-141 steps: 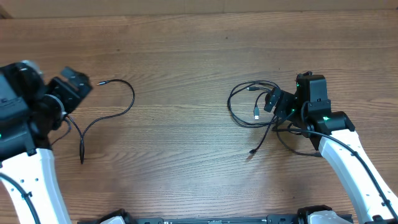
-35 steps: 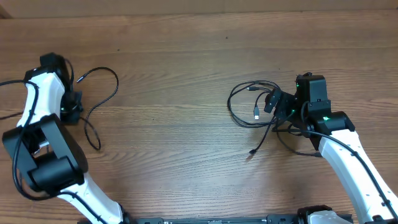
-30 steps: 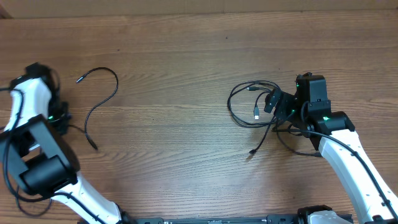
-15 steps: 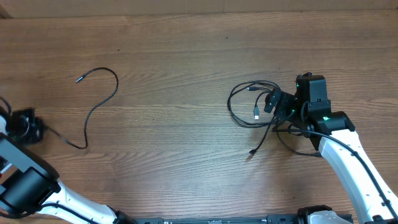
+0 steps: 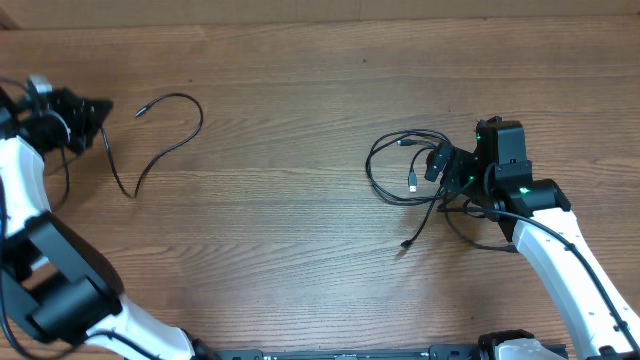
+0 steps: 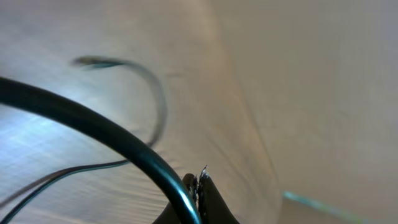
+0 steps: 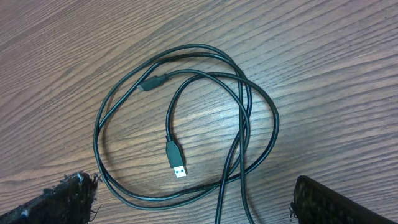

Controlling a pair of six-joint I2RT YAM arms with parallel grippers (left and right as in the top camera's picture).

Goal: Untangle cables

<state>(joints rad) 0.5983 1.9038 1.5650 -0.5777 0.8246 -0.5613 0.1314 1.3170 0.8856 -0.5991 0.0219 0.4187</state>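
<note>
**Left gripper** (image 5: 97,108): jaws closed. One end of the single cable (image 5: 200,120) runs up into the fingertips and appears pinched there. The left wrist view is too blurred to confirm this. The gripper sits by the far-left corner of the table (image 5: 300,290), pointing toward the right edge.

**Single cable**: thin and black, lying flat just right of the left gripper. From the fingertips it dips toward the near edge, turns sharply, then arches back toward the far edge. It ends in a small free plug (image 5: 141,109) close to the gripper.

**Right gripper** (image 7: 193,202): jaws spread wide and holding nothing, with one finger at each lower corner of the right wrist view. It hovers over the right half of the table, just beside the tangled cables (image 7: 244,115).

**Tangled cables**: thin black cords in overlapping loose loops that cross one another on the wood. A silvery plug (image 7: 179,169) lies inside the loops. A dark plug (image 7: 152,81) sits along the upper arc. One loose tail (image 5: 404,243) trails out toward the near edge.

**Table**: brown wood grain.
</note>
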